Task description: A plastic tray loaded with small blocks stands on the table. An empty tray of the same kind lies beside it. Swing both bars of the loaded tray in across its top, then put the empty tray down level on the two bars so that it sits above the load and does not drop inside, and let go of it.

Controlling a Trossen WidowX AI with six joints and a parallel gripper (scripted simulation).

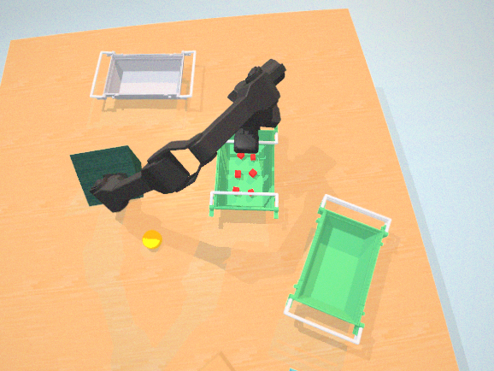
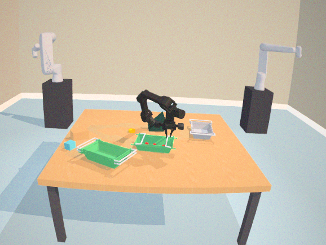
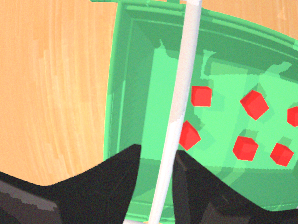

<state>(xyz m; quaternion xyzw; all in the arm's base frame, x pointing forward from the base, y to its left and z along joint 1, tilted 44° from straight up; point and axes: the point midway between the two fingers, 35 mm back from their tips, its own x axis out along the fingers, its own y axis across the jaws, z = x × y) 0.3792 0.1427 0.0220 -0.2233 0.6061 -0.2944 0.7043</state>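
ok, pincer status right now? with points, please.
Pincer (image 1: 246, 143) (image 2: 168, 137) (image 3: 157, 155): slightly open, not clamped; white bar (image 1: 268, 142) (image 2: 166, 144) (image 3: 183, 80) runs loosely between its fingers.

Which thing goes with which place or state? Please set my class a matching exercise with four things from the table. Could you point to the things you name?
Things
1. loaded tray (image 1: 219, 171) (image 2: 153, 148) (image 3: 114, 90)
2. empty green tray (image 1: 338, 273) (image 2: 101, 158)
3. grey tray (image 1: 149, 81) (image 2: 201, 131)
4. disc (image 1: 151, 239) (image 2: 132, 130)

Places or states
A. round and yellow
B. under the hand (image 2: 169, 136) (image 3: 157, 155)
C. beside the blue cube (image 2: 70, 145)
D. white bars, no blocks, not green

Pairs: 1-B, 2-C, 3-D, 4-A
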